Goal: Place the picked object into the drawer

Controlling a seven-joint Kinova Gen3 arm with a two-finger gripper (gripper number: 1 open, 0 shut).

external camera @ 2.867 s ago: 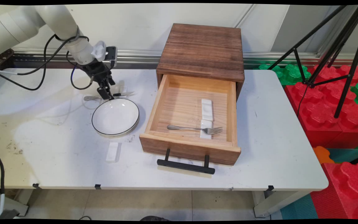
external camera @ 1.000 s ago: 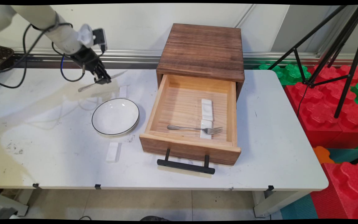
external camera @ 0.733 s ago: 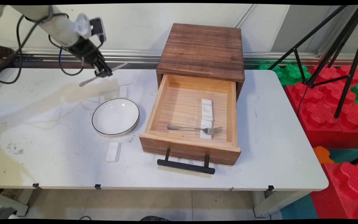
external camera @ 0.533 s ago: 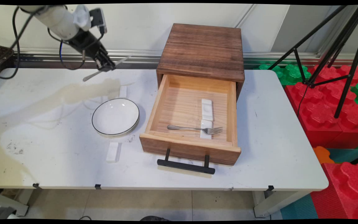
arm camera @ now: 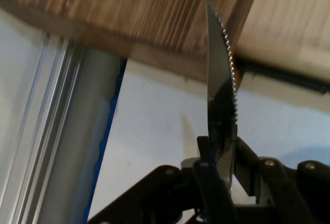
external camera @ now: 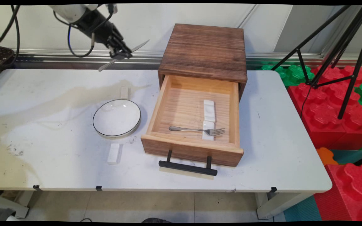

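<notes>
**Serrated knife held aloft beside the drawer cabinet**

Main view: My black two-finger claw (external camera: pixel 120 54) is raised high above the white counter (external camera: pixel 42 131), clenched on a slim silver table knife with a serrated blade (external camera: pixel 125 55). The knife is tilted, blade tip up toward the dark wooden cabinet (external camera: pixel 204 50), handle end down to the left. Below on the counter sit a white round plate with a dark rim (external camera: pixel 117 118) and two small white rectangular rests (external camera: pixel 114 153). The cabinet's pale wooden drawer (external camera: pixel 193 146) is open; inside lie a silver fork (external camera: pixel 196 129) and two more white rests.

Hand view: The knife (arm camera: pixel 220 95) stands between my fingers (arm camera: pixel 206 183), gripped near the middle, teeth facing right. Judgement: the knife is light, stiff and smooth metal, so it may pivot in a narrow grip; a hold near its balance point suits it best.
</notes>
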